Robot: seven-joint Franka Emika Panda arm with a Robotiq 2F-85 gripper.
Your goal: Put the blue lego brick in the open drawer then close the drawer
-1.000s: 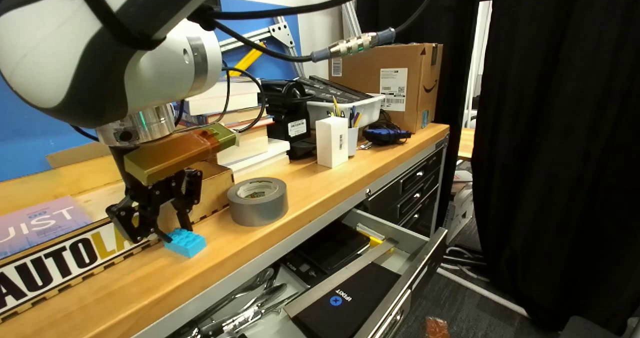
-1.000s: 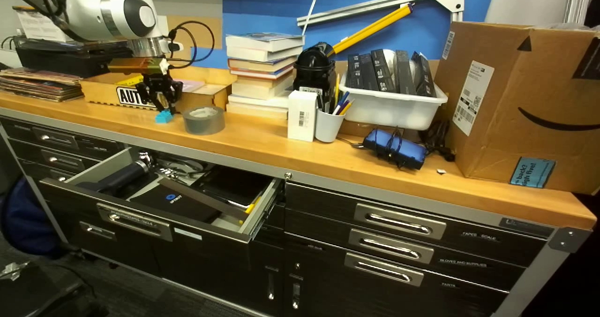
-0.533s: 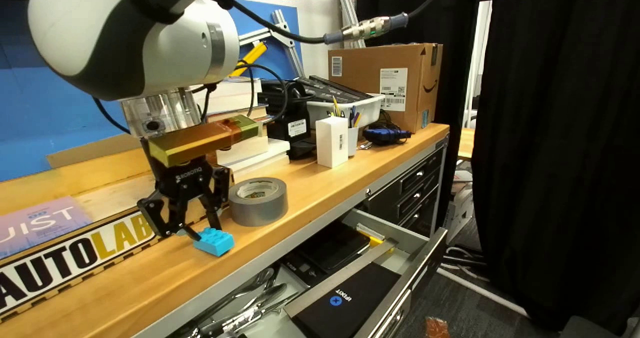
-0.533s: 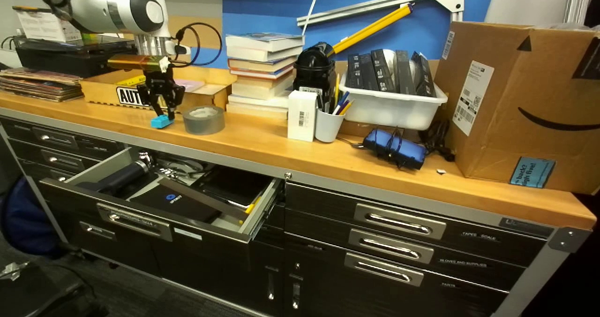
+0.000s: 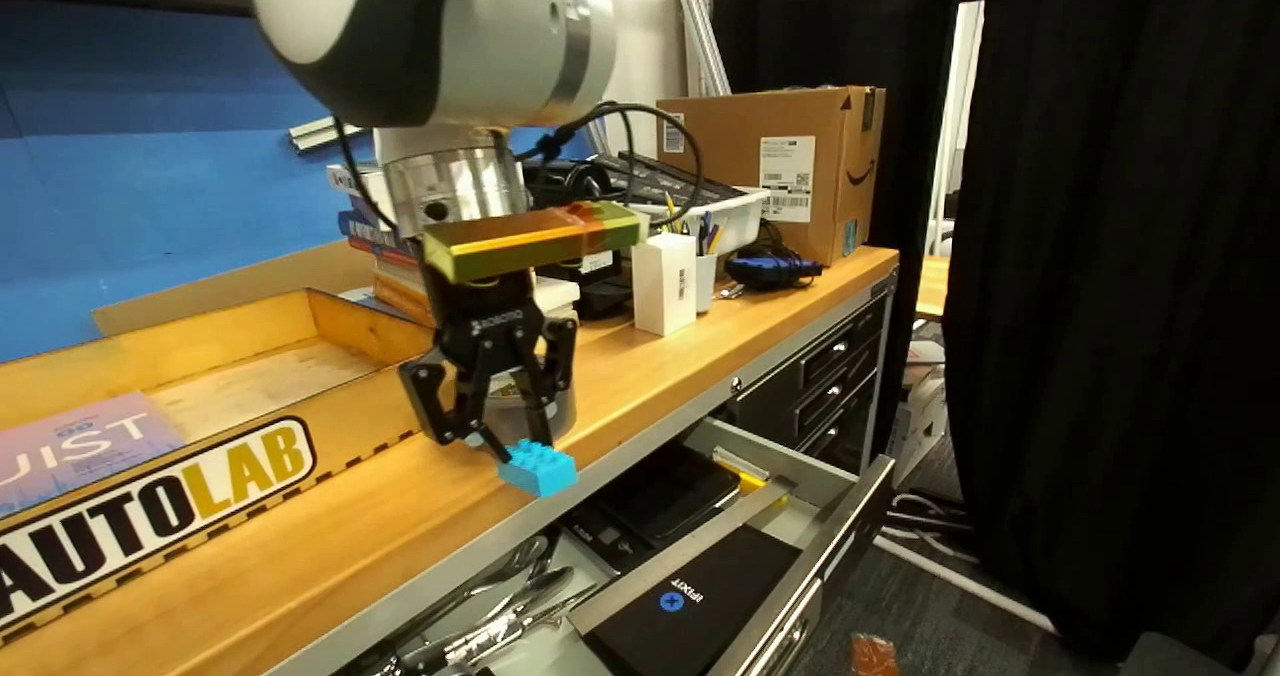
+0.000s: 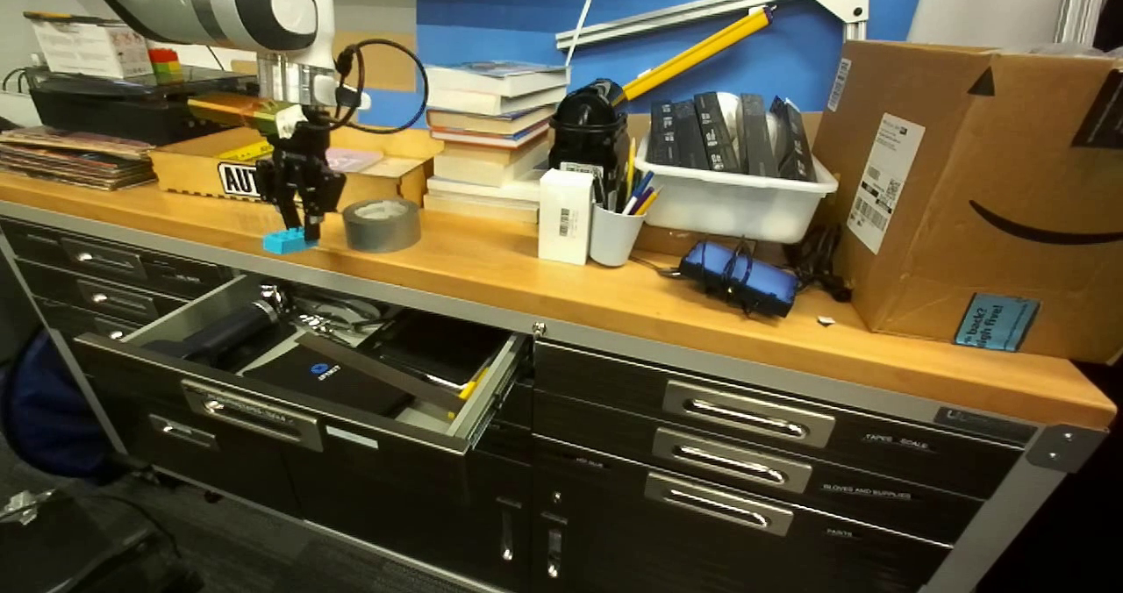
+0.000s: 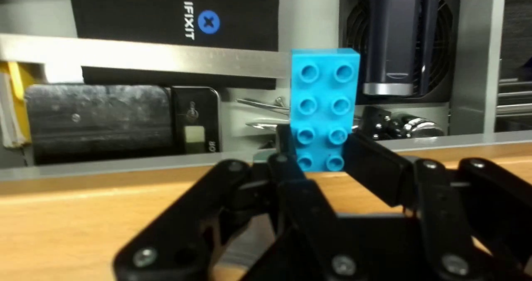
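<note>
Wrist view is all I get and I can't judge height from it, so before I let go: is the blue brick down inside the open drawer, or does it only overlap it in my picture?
Observer: Not inside. Both exterior views show the blue lego brick held higher than the open drawer.
Operator: Understood, I'll hold on. The drawer's front is out of my frame; what is on it, for closing later?
Observer: A metal handle, facing outward, shows there in an exterior view.

White-and-black arm (image 5: 505,41), silvery wrist collar (image 5: 465,184), amber block (image 5: 530,243), black jaws, silver screws (image 7: 145,257)
</note>
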